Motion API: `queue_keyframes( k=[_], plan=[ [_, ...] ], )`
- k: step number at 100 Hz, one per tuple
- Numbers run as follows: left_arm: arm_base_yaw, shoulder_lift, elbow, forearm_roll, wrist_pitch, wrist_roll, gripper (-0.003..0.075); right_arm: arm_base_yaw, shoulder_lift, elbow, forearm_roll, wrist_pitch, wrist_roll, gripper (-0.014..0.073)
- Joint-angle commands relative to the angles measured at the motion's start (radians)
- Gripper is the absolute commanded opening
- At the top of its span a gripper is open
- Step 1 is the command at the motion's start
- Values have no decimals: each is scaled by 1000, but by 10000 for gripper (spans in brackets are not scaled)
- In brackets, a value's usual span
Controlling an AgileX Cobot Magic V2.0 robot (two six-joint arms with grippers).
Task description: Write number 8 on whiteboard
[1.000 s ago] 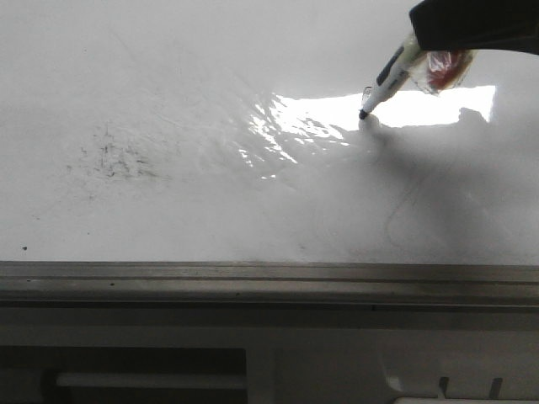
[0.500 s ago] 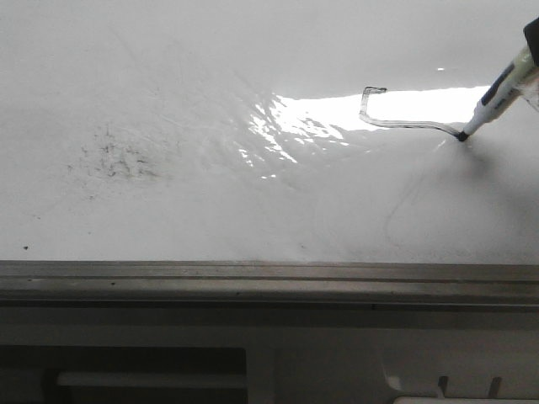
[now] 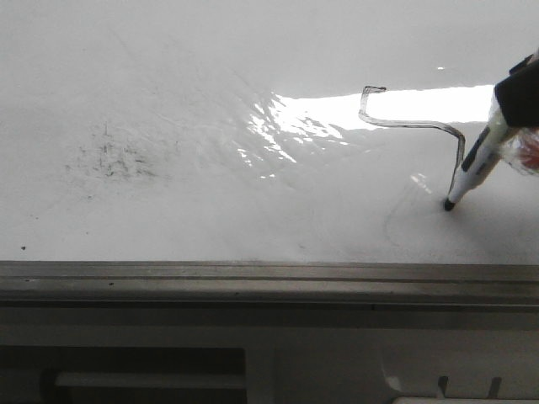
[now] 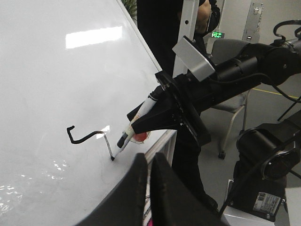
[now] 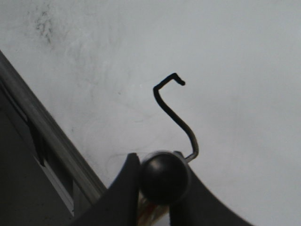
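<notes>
Whiteboard fills the front view; grey edge rail along its near side. Number 8 only part drawn: a thin black hooked line at about 2 o'clock on the board, crossing the glare patch. Right gripper clenched on a marker, tip touching the board at the line's lower end. Left gripper off the board, jaws nearly together, grasping nothing. Grey smudges at 9 o'clock, well apart from the line.
</notes>
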Motion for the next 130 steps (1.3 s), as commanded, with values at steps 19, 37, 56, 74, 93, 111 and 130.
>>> queue_keyframes(
  k=[19, 37, 56, 74, 93, 111, 130],
  plan=[
    [-3, 10, -29, -8, -52, -7, -20, 17, 80, -37, -32, -101, -16, -63],
    [-3, 10, -29, -8, -52, -7, -20, 17, 101, -115, -57, -102, -16, -63],
    [-3, 10, -29, -8, -52, -7, -20, 2, 123, -160, -83, -87, -16, -63],
    [-3, 10, -29, -8, -52, -7, -20, -9, 128, -170, -84, -128, -16, -63],
    [-3, 10, -29, -8, -52, -7, -20, -9, 128, -170, -84, -158, -16, -63],
    [-3, 10, -29, -8, -52, -7, -20, -9, 135, -170, -84, -195, -16, -63],
    [-3, 10, -29, -8, -52, -7, -20, -9, 160, -181, -84, -216, -16, -63]
  ],
)
